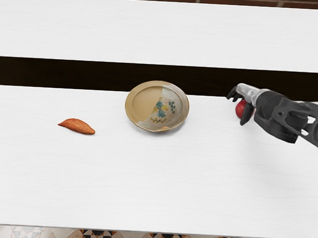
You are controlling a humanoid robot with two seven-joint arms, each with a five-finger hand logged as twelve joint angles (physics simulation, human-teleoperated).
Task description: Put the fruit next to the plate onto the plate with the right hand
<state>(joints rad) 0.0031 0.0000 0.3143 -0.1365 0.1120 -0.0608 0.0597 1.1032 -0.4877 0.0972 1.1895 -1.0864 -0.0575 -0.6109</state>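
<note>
Curled by the fingers [233, 93] of the right hand [246, 104] round the red fruit [239, 108], well right of the plate [132, 104] (mostly hidden, grip depth unclear). Could slip from a shallow hold, drop short, or roll off the rim.

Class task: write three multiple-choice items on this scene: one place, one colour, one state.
1. Relative to the tan round ceramic plate, the orange-brown tapered sweet potato lies: A on it; B left of it; C right of it.
2. The small round fruit at the right hand is: A green; B red; C yellow.
3. That fruit is: A on the plate; B off the plate; C beside the sweet potato.
Key: B, it lies apart, leftward; B, red shows by the hand; B, it sits right of the plate.
</note>
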